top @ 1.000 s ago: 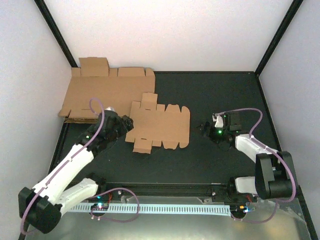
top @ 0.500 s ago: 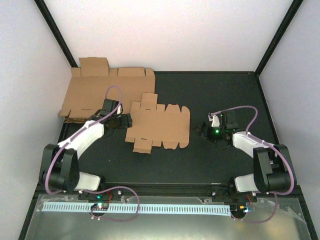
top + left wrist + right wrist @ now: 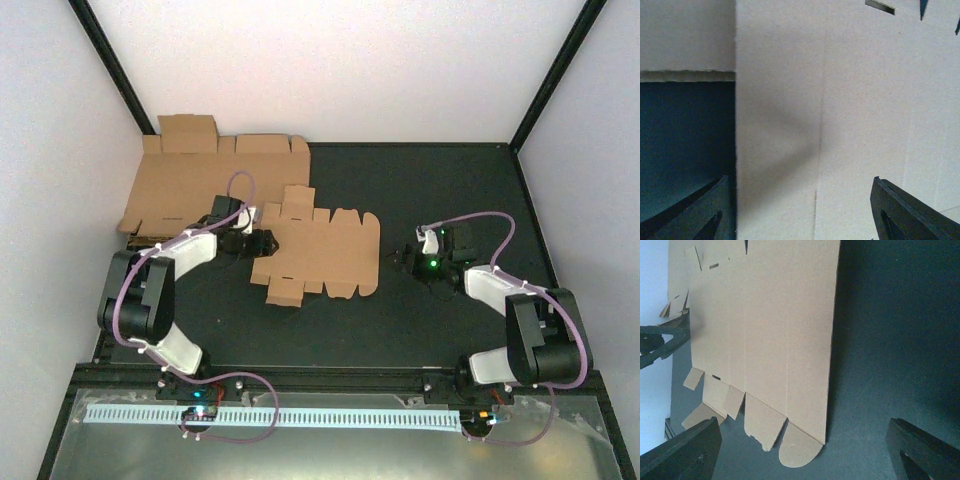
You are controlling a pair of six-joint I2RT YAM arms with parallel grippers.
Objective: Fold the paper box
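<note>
Brown paper box flat (unfolded), left claw wide at its edge, right claw wide

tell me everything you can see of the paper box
The paper box is a plain brown cardboard die-cut, fully unfolded and lying flat on the dark table, left of centre. Crease lines run across it, with small slots and with square and rounded tabs along its edges. The open left gripper hangs at its left edge; contact cannot be told. The right gripper stands apart from it.
</note>
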